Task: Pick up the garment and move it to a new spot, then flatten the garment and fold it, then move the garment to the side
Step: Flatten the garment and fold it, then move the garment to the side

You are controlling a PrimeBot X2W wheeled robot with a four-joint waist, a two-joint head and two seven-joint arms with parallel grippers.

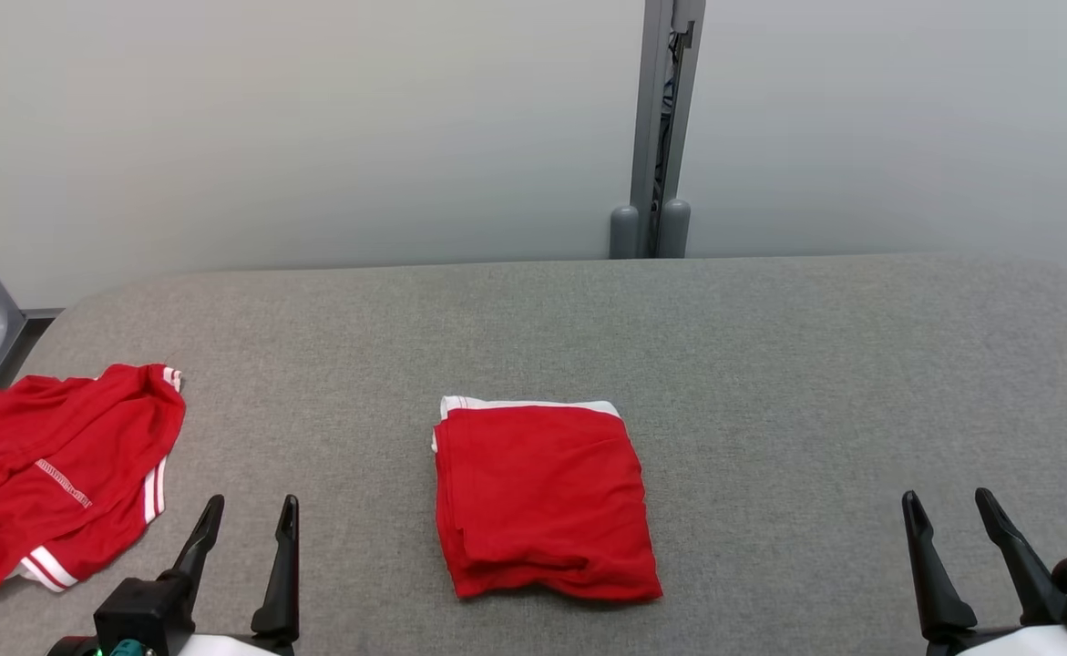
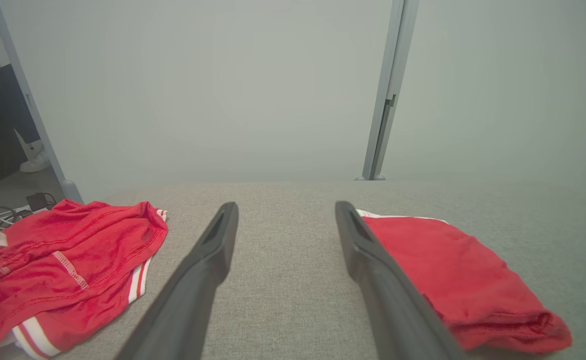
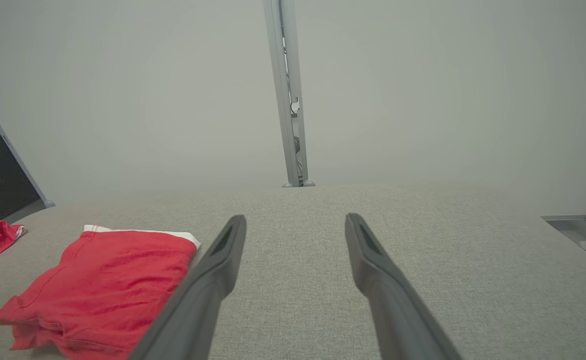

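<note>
Left gripper (image 1: 252,501), right gripper (image 1: 946,495) — raised, agape

Folded into a neat square, a red garment (image 1: 547,501) with a white band along its far edge lies flat on the grey table (image 1: 770,364). At its 9 o'clock, well apart, a second red garment (image 1: 59,465), perhaps white-striped shorts, lies crumpled.

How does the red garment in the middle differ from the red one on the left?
The middle garment is folded into a neat rectangle; the left garment lies loose and rumpled. The middle garment shows one white band along its far edge; the left garment shows white stripes at its hems and a small label. Both are red with white trim, resting on the grey table.
</note>
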